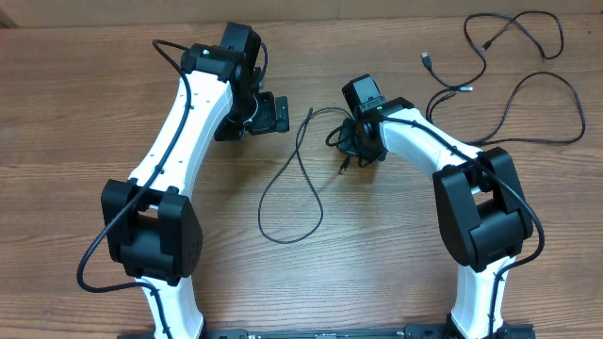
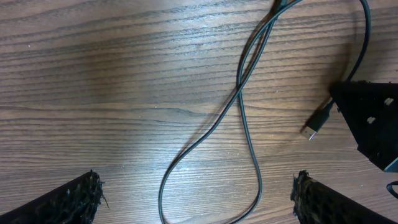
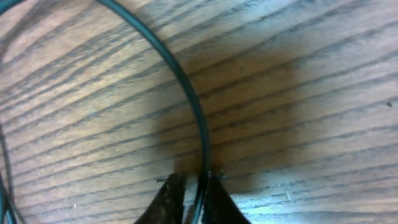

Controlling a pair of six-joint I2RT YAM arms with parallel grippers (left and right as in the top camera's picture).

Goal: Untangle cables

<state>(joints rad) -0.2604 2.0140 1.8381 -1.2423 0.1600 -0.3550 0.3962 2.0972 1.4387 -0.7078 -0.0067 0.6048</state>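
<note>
Slowness pays: right hand [image 3: 191,200] pinches the looped cable [image 3: 202,127] mid-counter [image 1: 377,268], left hand [image 2: 196,205] spread wide beside it. Draw the strand up gently (a nearby plug [image 2: 314,127] could snag), clear of the other cables [image 1: 513,94].

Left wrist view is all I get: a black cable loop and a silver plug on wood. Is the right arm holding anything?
Observer: Yes. The right gripper is pinching a thin black cable between its fingers.
Operator: Any other cables around?
Observer: More loose cables lie on the far right side of the table, partly under the right arm.
</note>
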